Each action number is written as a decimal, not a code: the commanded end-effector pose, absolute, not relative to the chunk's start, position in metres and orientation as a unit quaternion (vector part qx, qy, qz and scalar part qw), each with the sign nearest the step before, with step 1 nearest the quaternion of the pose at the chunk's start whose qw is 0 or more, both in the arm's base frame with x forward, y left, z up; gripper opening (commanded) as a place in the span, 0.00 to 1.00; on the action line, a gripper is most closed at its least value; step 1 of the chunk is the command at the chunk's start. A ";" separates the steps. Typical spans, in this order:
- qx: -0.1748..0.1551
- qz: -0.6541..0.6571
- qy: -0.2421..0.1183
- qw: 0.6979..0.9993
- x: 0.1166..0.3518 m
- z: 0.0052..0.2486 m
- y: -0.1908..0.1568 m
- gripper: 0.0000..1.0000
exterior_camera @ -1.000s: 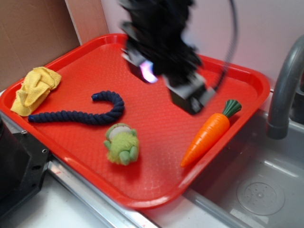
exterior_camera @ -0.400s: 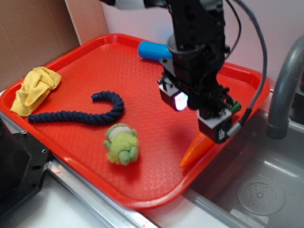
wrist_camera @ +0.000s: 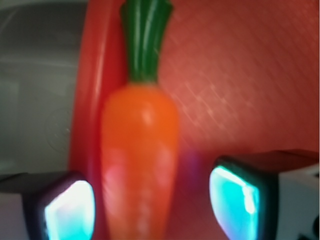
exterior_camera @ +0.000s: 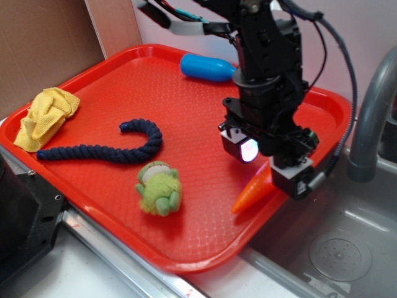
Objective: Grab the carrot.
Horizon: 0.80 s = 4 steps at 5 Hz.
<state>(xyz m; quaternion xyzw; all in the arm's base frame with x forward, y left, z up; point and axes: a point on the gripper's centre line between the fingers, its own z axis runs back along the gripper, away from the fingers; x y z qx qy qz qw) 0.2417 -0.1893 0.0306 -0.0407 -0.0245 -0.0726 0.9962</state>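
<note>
The smooth orange plastic carrot (wrist_camera: 140, 160) lies between the spread jaws of the gripper (wrist_camera: 150, 200), green stem at 12 o'clock.

Glossy plastic toys and soft cloth on a textured tray.
Smooth shiny carrot (wrist_camera: 140, 150); pebbled plastic tray (exterior_camera: 186, 112); fuzzy plush (exterior_camera: 159, 188); braided rope (exterior_camera: 105, 151); yellow cloth (exterior_camera: 46, 115).

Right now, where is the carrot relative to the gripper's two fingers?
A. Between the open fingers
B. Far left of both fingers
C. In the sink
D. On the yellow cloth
A: the wrist view shows the carrot lying between the open gripper's fingers, on the red tray.
</note>
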 end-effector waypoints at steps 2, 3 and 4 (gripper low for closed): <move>-0.029 -0.087 0.033 0.995 0.200 0.042 -0.133 1.00; -0.023 -0.081 0.027 0.996 0.190 0.056 -0.126 1.00; -0.015 -0.100 0.022 0.995 0.194 0.064 -0.132 1.00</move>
